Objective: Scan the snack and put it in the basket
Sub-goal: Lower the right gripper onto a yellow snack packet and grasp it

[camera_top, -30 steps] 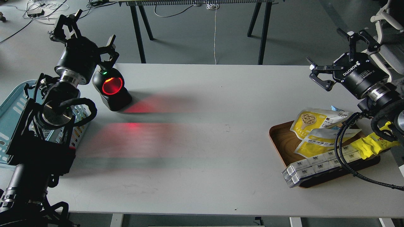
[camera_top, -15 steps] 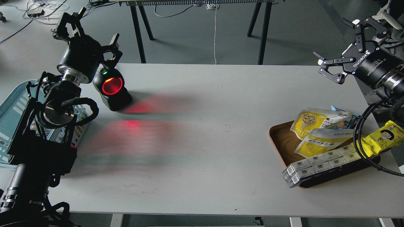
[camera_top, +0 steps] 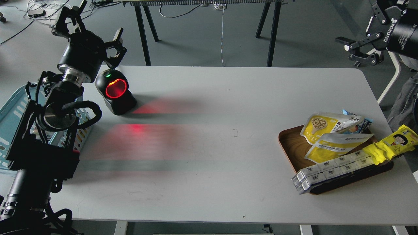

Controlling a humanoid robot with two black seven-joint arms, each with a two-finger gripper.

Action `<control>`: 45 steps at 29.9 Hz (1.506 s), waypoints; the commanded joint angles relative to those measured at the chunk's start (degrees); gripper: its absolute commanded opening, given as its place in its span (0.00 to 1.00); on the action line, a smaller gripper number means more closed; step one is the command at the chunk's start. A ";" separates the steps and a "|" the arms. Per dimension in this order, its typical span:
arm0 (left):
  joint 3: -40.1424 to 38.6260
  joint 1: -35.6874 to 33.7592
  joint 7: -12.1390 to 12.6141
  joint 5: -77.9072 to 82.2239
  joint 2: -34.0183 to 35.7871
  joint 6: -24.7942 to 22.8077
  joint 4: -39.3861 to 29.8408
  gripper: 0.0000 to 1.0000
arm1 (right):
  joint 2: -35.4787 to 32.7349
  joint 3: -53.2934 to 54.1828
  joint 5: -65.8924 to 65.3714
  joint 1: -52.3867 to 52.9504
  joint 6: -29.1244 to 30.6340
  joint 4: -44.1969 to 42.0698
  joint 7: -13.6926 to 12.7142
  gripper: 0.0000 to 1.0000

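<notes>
We're looking down on the pale worktop (camera_top: 209,169), and the wooden tray (camera_top: 290,147) at its right end is our landmark. The snack (camera_top: 321,125) lies at the far end of that tray, its round picture of beige balls facing up, leaning across the tray's far rim. Just on the near side of it, a flatter yellow-white pouch (camera_top: 333,147) overlaps its lower edge. Behind the snack, a blue-and-white packet (camera_top: 359,122) pokes out. Along the tray's near edge sits a row of long silver boxes (camera_top: 329,171), their left end hanging past the rim. On the tray's right side, a long yellow wrapper with a cartoon face (camera_top: 392,145) juts out beyond the rim.

Our right hand (camera_top: 367,32) is up high, well beyond the tray and off past the far right corner of the worktop, fingers spread wide and holding nothing. Far to the left of the tray, our left hand (camera_top: 89,27) hovers just behind the black barcode scanner (camera_top: 116,93), fingers spread apart too, empty. The scanner's round window glows red and throws red light across the worktop toward the tray. The basket (camera_top: 14,107), light blue, sits at the left edge, farthest from the tray, mostly hidden behind our left arm.
</notes>
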 commanded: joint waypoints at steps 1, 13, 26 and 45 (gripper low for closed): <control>0.22 0.09 -0.01 -0.01 -0.31 -0.02 0.00 1.00 | -0.85 -13.58 0.32 12.46 -3.44 2.98 -3.30 0.99; -0.39 0.09 -0.09 -0.10 -0.13 -0.81 -0.17 1.00 | 14.51 -56.47 11.03 49.64 -13.70 12.02 -11.48 0.99; -0.04 0.09 -0.09 -0.19 -0.31 -0.72 -0.17 1.00 | 27.81 -64.24 37.14 57.94 -38.60 18.63 -11.74 0.99; 0.31 0.35 -0.09 -0.10 -0.49 -0.72 -0.17 1.00 | 22.80 -56.86 36.98 41.07 -41.56 10.64 -11.31 0.93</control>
